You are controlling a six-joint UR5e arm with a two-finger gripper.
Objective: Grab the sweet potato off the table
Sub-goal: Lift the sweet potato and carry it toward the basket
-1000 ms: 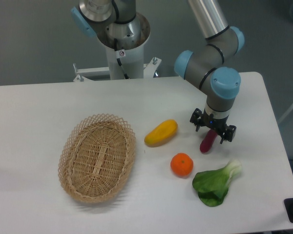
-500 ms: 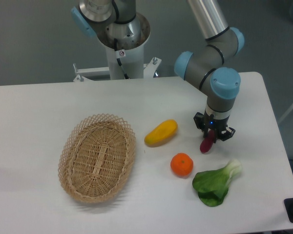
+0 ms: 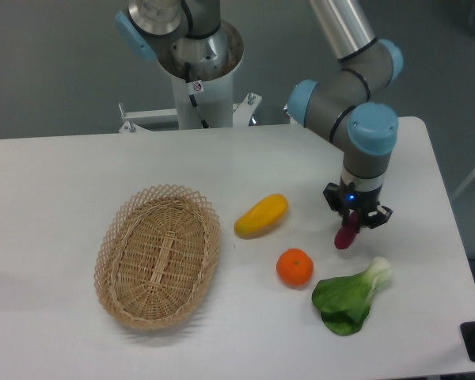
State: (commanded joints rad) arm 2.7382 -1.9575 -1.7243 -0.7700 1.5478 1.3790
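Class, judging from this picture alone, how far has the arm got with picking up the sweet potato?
Done: the pincer has shut on the slim purple-magenta sweet potato, which hangs tilted beneath it. In hand: the lift; whether its lower tip has cleared the white table cannot be told. Left: raising it plainly clear.

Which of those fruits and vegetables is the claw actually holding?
The sweet potato, the small purple one. The gripper is closed around its upper end, while the yellow fruit, orange and leafy green lie untouched on the table.
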